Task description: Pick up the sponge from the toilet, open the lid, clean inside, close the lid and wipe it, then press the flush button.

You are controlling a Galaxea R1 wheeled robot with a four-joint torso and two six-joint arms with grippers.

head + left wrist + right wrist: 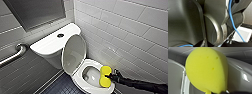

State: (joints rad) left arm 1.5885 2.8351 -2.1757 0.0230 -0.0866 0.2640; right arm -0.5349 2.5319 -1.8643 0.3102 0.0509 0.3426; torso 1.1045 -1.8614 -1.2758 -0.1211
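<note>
Right end effector clenched on sponge at toilet rim; lid raised; tiled wall near.

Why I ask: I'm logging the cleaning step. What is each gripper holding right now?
Right gripper: closed, holding the sponge.
Left gripper: cannot be told.

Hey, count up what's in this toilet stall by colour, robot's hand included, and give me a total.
Yellow: 1, the sponge
White: 2, the toilet and its raised lid
Black: 2, the flush button and the right hand
Silver: 1, the grab bar
Total: 6
</note>
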